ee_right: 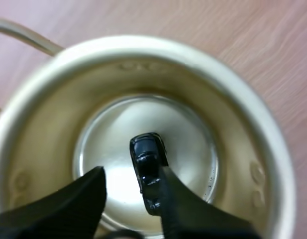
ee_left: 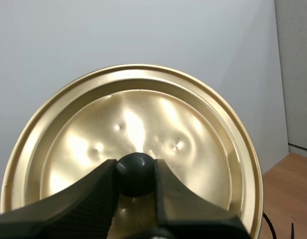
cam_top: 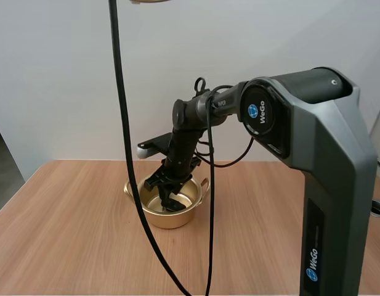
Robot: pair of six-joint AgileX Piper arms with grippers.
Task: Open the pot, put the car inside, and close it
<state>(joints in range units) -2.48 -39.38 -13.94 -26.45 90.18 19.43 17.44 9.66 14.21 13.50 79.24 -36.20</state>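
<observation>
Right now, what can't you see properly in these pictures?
- Right wrist view: whether the car touches the finger of the open right hand beside it, because the two overlap.
- High view: the bottom of the pot, blocked by that hand and its arm.
- Left wrist view: the near edge of the lid, covered by the left hand gripping its knob.

My right arm [cam_top: 185, 137] angles steeply down, the right gripper [cam_top: 169, 198] holding its 2 fingers apart; my left gripper [ee_left: 135, 174] pinches the lid [ee_left: 143, 109] by its knob.

The wooden table [cam_top: 66, 234] carries one golden pot [cam_top: 171, 219] (open-topped), upright near its middle.
</observation>
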